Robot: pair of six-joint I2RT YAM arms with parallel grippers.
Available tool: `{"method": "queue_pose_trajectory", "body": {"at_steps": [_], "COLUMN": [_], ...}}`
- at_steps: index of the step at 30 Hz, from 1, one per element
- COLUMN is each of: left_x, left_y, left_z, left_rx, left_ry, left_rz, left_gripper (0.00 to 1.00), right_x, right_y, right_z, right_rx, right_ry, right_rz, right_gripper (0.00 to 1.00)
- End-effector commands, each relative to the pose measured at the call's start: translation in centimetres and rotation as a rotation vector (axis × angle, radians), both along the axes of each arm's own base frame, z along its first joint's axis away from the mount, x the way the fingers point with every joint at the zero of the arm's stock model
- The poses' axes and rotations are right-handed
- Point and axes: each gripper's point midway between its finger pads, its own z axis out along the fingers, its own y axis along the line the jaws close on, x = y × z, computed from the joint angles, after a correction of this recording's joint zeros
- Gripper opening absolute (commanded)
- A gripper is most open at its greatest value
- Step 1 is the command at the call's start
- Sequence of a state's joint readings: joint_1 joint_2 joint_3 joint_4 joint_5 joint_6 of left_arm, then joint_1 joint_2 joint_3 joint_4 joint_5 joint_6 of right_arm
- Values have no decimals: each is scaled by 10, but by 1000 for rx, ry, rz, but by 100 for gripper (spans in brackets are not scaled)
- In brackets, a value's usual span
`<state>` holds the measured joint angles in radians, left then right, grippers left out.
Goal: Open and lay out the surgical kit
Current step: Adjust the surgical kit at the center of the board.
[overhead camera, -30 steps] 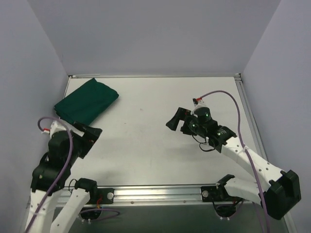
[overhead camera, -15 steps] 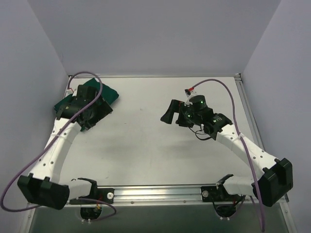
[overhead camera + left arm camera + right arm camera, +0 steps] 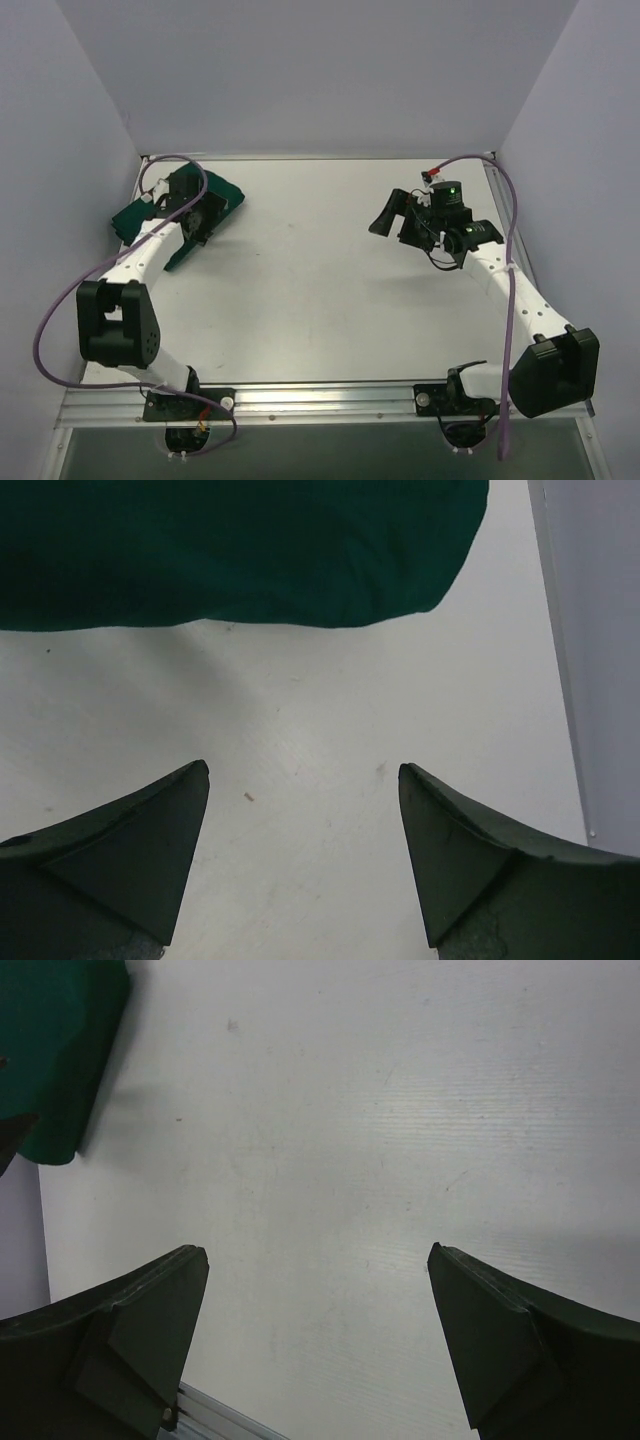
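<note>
1. Surgical kit unopened: the dark green cloth wrap (image 3: pixel 132 213) lies bundled in the far left corner of the white tabletop (image 3: pixel 300 290), close beside the left wall (image 3: pixel 60 150) and near the back edge.
2. The left arm (image 3: pixel 140 262) extends to that corner. Seen from overhead, its left hand (image 3: pixel 195 215) sits over the near side of the wrap and masks part of the fabric.
3. In the left wrist view, the left hand is spread wide and holds nothing. A strip of bare tabletop separates its dark fingertips (image 3: pixel 190 780) from the wrap's rounded edge, which fills the top of that view.
4. Whether any other part of that hand brushes the cloth cannot be told from overhead.
5. The right arm (image 3: pixel 510 290) stretches toward the far right of the tabletop. Its right hand (image 3: pixel 395 222) is turned leftward over bare surface, well apart from the wrap.
6. In the right wrist view, the right hand is also fully spread and empty. Only white tabletop lies between its fingers, and a corner of the green wrap shows at the upper left.
7. A purple cable (image 3: pixel 514 240) loops along each arm.
</note>
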<state>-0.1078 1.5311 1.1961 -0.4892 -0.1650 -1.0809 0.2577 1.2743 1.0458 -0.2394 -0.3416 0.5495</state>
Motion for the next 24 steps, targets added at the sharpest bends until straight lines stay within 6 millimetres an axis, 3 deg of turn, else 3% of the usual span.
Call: {"method": "queue_pose_trajectory", "body": {"at_steps": [1,10,15,24], "left_x": [51,91,102,110], "left_y": [-5,5,14,22], "left_z": [8,-27,-30,-55], "left_rx": [-171,-289,-267,-268], "left_ry": [-157,-107,-75,8], "left_rz": [106,311,371,451], "left_gripper": [85,81,79,71], "right_x": [5,12,19,28], "right_y": [-10,-39,-48,-58], "right_z": [10,-1,-6,-12], "right_rx": [-15,-46,-52,-56], "right_ry": [-20,-1,9,25], "right_rz": [12,-60,-87,-115], "right_gripper": [100,100,100,100]}}
